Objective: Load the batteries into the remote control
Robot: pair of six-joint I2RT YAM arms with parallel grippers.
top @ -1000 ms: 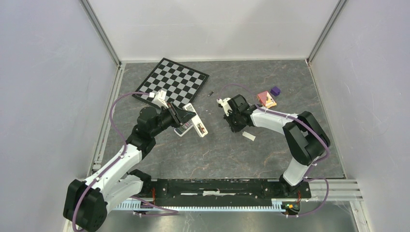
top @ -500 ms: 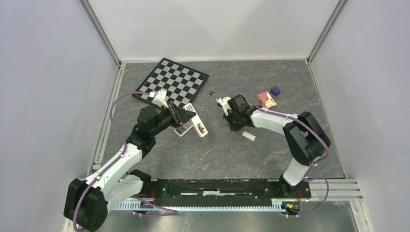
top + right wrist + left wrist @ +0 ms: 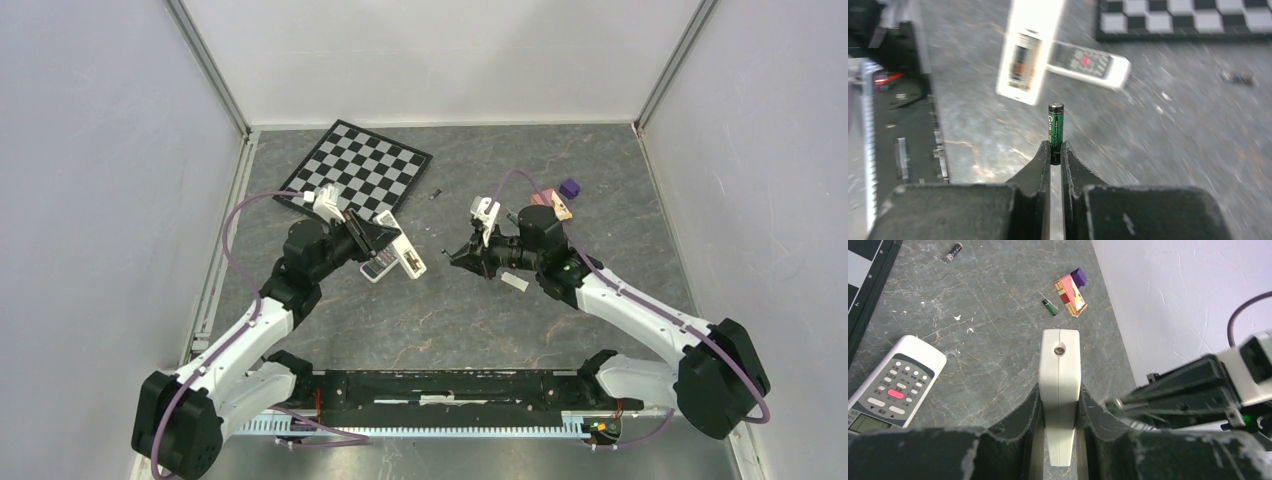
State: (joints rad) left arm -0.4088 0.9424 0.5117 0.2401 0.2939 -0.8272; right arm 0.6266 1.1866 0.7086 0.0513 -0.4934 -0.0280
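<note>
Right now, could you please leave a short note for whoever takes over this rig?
Left end effector: shut on the white remote, battery bay open.
Right end effector: shut on a green battery, upright, short of the bay.
Spare battery near the checkerboard; another spare beside the red box.
Done: both pickups. To do: seat this battery, then spares; bay contents too blurred to tell.
</note>
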